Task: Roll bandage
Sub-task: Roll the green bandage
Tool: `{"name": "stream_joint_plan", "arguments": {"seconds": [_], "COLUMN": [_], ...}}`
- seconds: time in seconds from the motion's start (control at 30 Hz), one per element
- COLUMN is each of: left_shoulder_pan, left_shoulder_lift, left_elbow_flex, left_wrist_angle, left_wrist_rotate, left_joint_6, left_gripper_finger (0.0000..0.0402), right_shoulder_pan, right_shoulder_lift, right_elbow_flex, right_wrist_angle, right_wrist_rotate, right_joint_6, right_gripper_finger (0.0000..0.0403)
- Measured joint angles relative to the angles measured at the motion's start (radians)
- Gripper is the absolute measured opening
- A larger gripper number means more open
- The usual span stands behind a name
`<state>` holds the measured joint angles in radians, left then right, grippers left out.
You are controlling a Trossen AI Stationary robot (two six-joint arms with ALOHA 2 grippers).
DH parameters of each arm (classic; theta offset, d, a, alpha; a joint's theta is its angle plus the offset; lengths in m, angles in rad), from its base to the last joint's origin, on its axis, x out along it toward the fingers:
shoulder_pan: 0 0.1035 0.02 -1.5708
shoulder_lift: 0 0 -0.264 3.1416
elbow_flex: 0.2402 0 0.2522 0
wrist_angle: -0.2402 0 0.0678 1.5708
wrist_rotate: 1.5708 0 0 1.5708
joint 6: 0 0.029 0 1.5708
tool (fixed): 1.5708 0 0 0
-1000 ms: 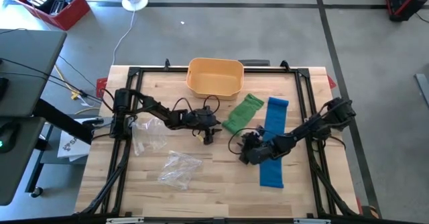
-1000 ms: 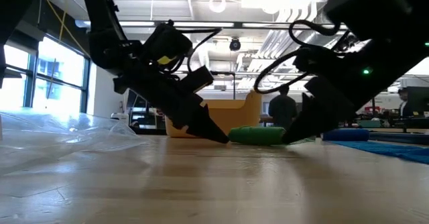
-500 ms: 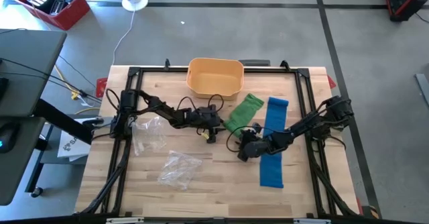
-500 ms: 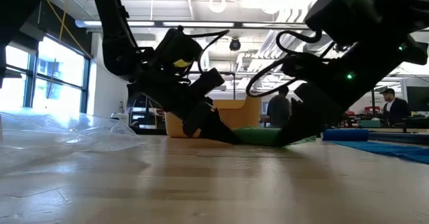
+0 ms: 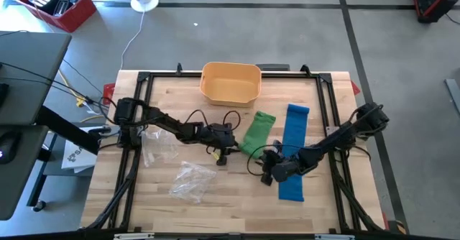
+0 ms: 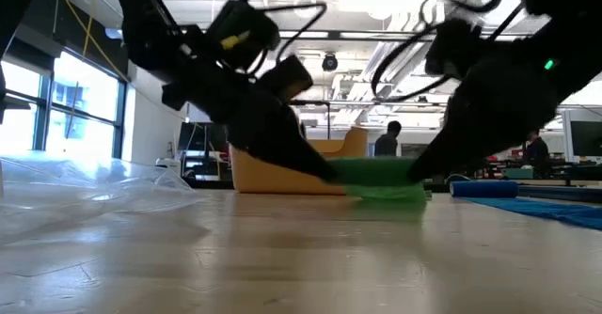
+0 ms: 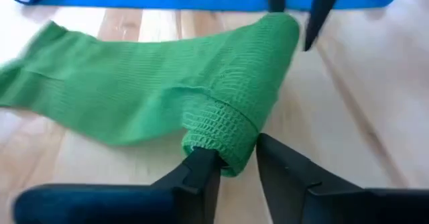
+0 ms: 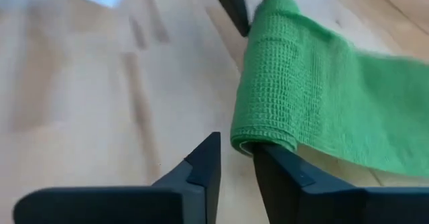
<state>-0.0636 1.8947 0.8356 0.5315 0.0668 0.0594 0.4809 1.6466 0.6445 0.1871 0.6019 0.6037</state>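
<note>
A green bandage lies mid-table, its near end wound into a short roll and its flat tail running toward the far edge. My left gripper comes at the roll from the table's left and is shut on one end of it. My right gripper comes from the right and is at the other end. In the low view the roll shows between both dark grippers. My left gripper pinches the roll's left end between its two fingers. The fingers slant down from the table's left, in line with the roll. The roll sits level just above the wood, and the flat tail trails off it onto the table. My right gripper is at the roll's right end, but does not hold it between its two fingers, slanting down from the table's right, in line with the roll. One finger lies against the roll's end. The unrolled tail runs away from it across the table.
A blue bandage lies flat just right of the green one, under my right arm. A yellow bin stands at the far edge. Two clear plastic bags lie at the left. People stand in the room behind.
Both grippers have closed in on the roll's two ends and my left one has shut on its end, then both have risen a little and moved toward the near edge. The green bandage's rolled end has lifted off the wood and drawn nearer, and its tail has straightened.
</note>
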Motion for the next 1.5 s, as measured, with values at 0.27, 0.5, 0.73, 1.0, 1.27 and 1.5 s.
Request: {"name": "stream_joint_plan", "arguments": {"seconds": [0.27, 0.5, 0.73, 1.0, 1.27, 1.5], "left_shoulder_pan": [-0.107, -0.222, -0.322, -0.367, -0.160, -0.062], "left_shoulder_lift": [-0.113, -0.292, -0.410, -0.389, -0.261, -0.087], "left_elbow_flex": [0.000, 0.006, 0.008, 0.007, 0.004, 0.004], "left_wrist_angle": [-0.018, -0.038, 0.024, 0.113, -0.130, -0.130], "left_wrist_rotate": [-0.052, -0.260, -0.281, -0.360, -0.499, -0.495], "left_joint_6": [-0.021, 0.022, -0.052, -0.290, -0.287, -0.266], "left_gripper_finger": [0.0007, 0.0004, 0.0002, 0.0001, 0.0001, 0.0003], "right_shoulder_pan": [0.091, 0.161, 0.257, 0.355, 0.257, 0.039], "right_shoulder_lift": [-0.121, -0.289, -0.453, -0.464, -0.377, -0.150], "right_elbow_flex": [0.000, 0.007, 0.005, 0.004, 0.002, 0.002], "right_wrist_angle": [-0.032, -0.013, 0.095, 0.251, 0.108, 0.114], "right_wrist_rotate": [0.032, 0.048, -0.119, -0.150, -0.246, -0.425], "right_joint_6": [-0.026, -0.048, -0.218, -0.420, -0.144, -0.173], "right_gripper_finger": [0.0076, 0.0111, 0.0133, 0.0133, 0.0133, 0.0133]}}
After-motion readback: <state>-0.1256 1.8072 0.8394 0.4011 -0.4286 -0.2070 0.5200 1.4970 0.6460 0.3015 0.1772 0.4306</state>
